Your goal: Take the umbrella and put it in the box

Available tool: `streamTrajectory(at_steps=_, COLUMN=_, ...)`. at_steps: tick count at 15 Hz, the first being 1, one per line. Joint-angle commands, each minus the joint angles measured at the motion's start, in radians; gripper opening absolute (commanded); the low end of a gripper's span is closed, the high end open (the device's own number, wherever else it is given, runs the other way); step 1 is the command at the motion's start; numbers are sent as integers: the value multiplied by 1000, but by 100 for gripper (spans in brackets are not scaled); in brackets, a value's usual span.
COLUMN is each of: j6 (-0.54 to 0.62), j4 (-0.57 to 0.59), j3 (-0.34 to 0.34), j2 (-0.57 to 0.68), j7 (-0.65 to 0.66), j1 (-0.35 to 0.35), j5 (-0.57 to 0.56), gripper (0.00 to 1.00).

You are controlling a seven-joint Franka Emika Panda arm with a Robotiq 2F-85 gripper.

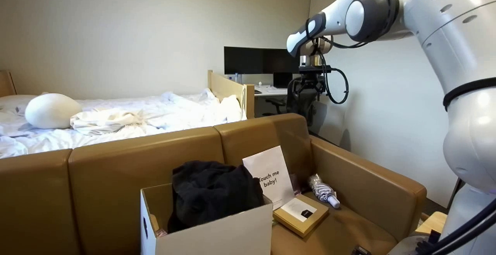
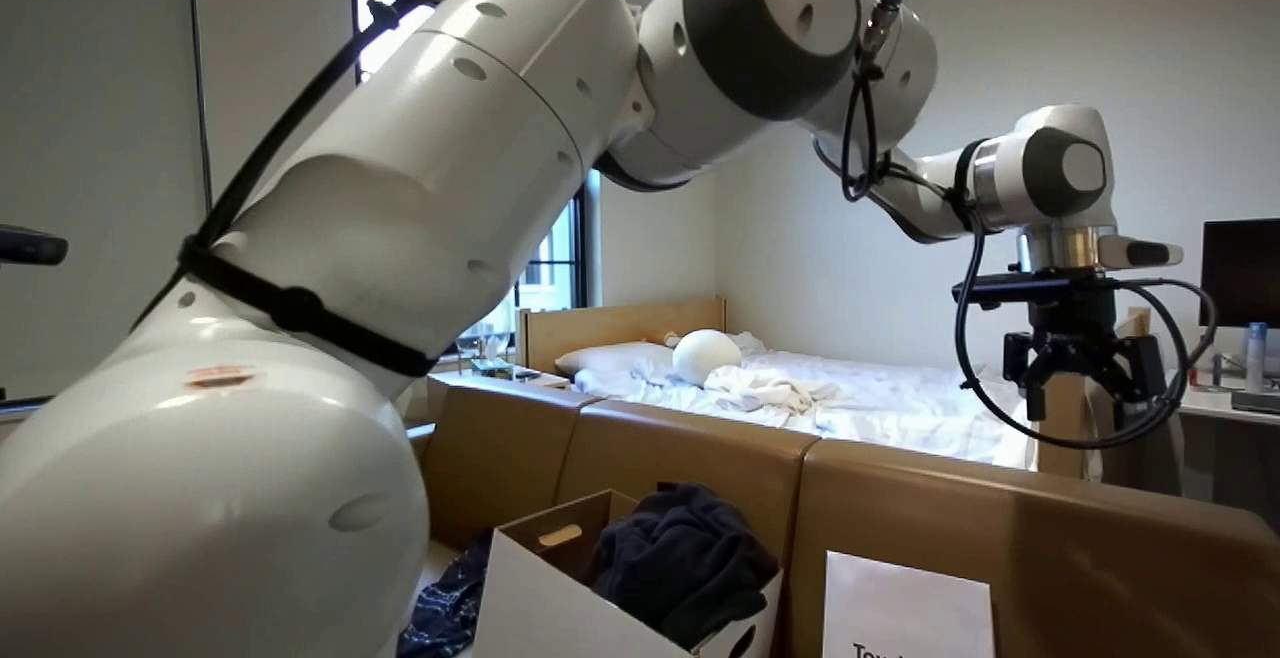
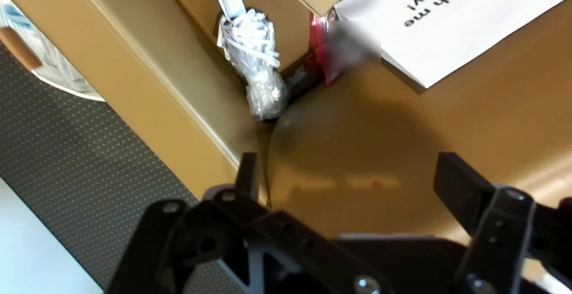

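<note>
The umbrella [image 1: 323, 191] is short and striped, with a white handle and clear plastic around its far end. It lies on the sofa seat against the armrest; the wrist view shows the umbrella [image 3: 250, 46] above and left of the jaws. A white box [image 1: 217, 235] with a brown inside, also seen in an exterior view as the box [image 2: 560, 603], holds a bulky dark cloth [image 1: 217, 193]. High over the sofa's back corner hangs my gripper [image 2: 1085, 403], well apart from umbrella and box. In the wrist view the gripper [image 3: 346, 164] is open, nothing between its fingers.
Beside the umbrella lies a flat cardboard box [image 1: 301, 215], with a white "Touch me baby!" sign [image 1: 271, 177] leaning on the sofa back. The sofa's backrest [image 1: 267, 135] and armrest [image 1: 368, 166] stand up around the seat. A bed [image 1: 155, 107] is behind.
</note>
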Motion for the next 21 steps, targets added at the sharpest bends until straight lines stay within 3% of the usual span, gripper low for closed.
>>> streamTrajectory(at_steps=1, j6=-148, j4=134, j3=16, j2=118, j7=-2, j1=-52, j5=7, gripper=100)
streamTrajectory(at_steps=5, j6=-153, j4=162, j3=22, j2=187, j7=72, j1=-78, j5=55, gripper=100)
streamTrajectory(at_steps=6, j6=-118, j4=112, j3=4, j2=157, j7=24, j1=-53, j5=26, gripper=100)
streamTrajectory(at_steps=12, j6=-122, j4=148, j3=10, j2=188, j7=48, j1=-64, j5=40, gripper=100)
streamTrajectory(at_steps=16, j6=-119, j4=350, j3=3, j2=416, j7=121, j1=-84, j5=14, gripper=100)
streamTrajectory(at_steps=21, j6=-137, j4=553, j3=-54, j2=669, j7=100, j1=-98, j5=-29, gripper=100)
